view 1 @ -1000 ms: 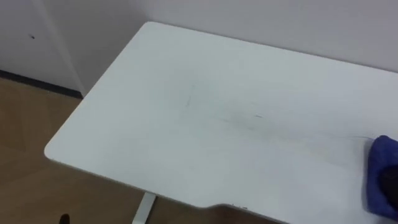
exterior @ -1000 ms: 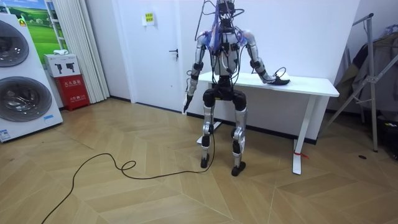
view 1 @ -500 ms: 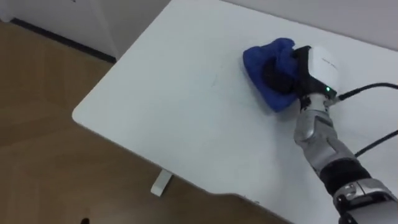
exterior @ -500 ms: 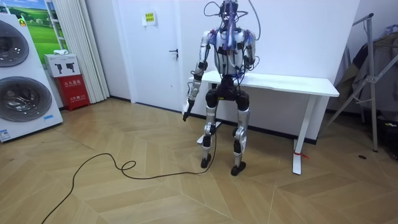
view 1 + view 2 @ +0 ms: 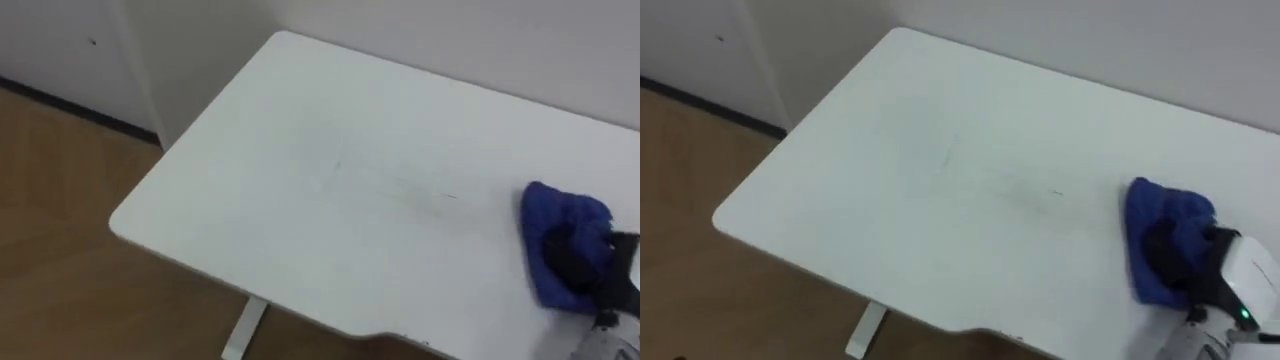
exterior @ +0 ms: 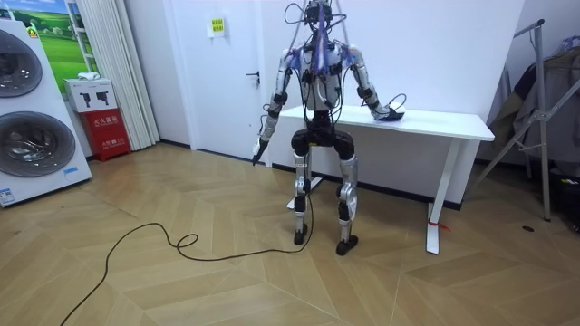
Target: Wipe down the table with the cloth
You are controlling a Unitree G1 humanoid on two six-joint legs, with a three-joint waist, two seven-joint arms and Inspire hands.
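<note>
A room with a wood floor laid in a herringbone pattern was shown, closed off behind by a pale wall. A long white table was set against that wall, carried on white legs. Two washers were stacked at the room view's left edge, a white door was seen in the wall beside the table, and a grey metal stand was placed at the room view's right.

The robot was seen standing upright at the table's near long edge, toward the end nearer the door, with its back turned to the room camera. Its right arm was stretched out over the tabletop toward the room view's right. Its left arm was hung down beside its hip, clear of the table.

Most of the tabletop was left bare in the eye views, and a few faint thin marks could be made out near its middle. A blue cloth was lain on the tabletop toward the robot's right, well apart from the table's left corner and away from both long edges.

The right hand was rested on the cloth from the near side. Its dark fingers were bent down into the cloth and clamped on it, with blue folds bunched up around them. The left hand was seen low beside the table's end in the room view; whether its fingers were apart or together could not be told.
</note>
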